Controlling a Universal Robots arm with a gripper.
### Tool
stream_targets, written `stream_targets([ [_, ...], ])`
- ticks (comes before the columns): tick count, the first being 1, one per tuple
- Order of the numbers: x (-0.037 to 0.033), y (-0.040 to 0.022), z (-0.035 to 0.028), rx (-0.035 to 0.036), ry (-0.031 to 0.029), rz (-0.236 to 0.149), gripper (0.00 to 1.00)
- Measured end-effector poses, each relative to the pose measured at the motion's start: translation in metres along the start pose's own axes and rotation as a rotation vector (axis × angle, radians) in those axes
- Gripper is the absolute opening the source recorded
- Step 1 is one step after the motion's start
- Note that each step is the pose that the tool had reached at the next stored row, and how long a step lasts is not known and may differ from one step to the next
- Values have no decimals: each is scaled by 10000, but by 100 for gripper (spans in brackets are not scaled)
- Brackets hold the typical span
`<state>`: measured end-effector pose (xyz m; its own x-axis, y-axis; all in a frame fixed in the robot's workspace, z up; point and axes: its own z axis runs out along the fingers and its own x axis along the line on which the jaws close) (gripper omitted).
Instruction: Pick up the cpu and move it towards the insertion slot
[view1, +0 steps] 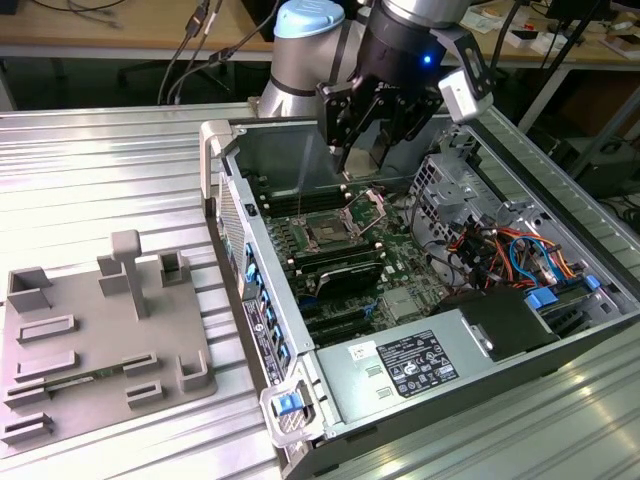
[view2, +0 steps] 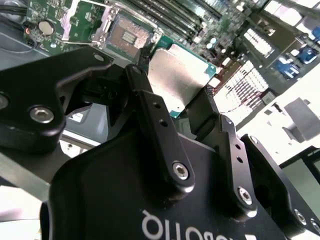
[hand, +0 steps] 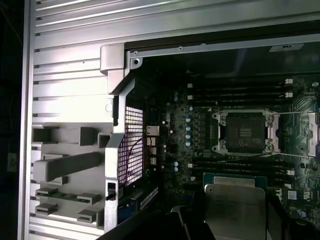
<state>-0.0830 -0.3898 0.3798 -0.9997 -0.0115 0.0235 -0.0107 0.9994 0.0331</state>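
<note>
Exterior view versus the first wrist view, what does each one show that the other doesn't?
The exterior view alone shows the tool above the open computer case, plus the power supply and coloured cables. The first wrist view alone shows the cpu up close, short of the insertion slot. Both show the slot and the grey tray.

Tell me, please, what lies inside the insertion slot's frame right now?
The insertion slot is open with a dark, bare centre; the cpu is in the gripper, apart from it.
</note>
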Motion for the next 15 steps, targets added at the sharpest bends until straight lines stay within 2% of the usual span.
stream_targets([
  [4, -71, 90, 21, 0, 0, 6, 55],
  [15, -195, 234, 52, 6, -1, 18, 55],
])
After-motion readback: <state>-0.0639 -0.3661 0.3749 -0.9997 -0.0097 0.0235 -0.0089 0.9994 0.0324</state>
